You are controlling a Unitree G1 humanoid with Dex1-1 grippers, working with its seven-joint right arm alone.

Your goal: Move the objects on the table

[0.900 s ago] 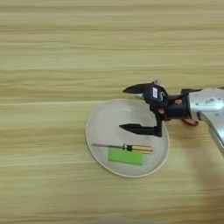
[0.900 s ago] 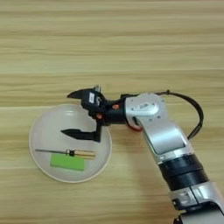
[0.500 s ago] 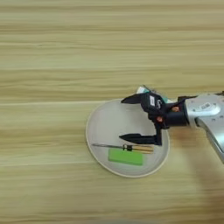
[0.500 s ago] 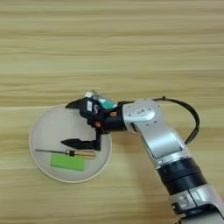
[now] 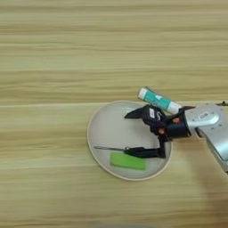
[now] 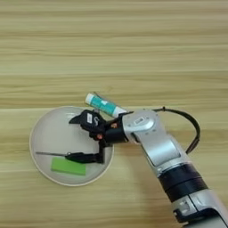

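Note:
A round cream plate (image 5: 100,129) lies on the tan wood table (image 5: 53,67). On its near part rests a bright green block (image 5: 128,160). Just behind the block lies a slim screwdriver (image 5: 107,148), its thin shaft pointing left. My right gripper (image 5: 129,133) hangs open over the plate, reaching in from the right. Its near black finger (image 6: 84,157) lies along the screwdriver's handle and hides most of it. The far finger (image 6: 82,119) stands over the plate's back part with nothing between the two.
A white tube with a teal label (image 5: 158,100) lies on the table just past the plate's far right rim, behind the gripper's wrist. The silver forearm (image 6: 169,156) and a black cable (image 6: 193,129) cross the near right of the table.
The gripper has moved left and nearer over the plate, and its near finger now lies on the screwdriver handle. The white and teal tube behind it has come into sight.

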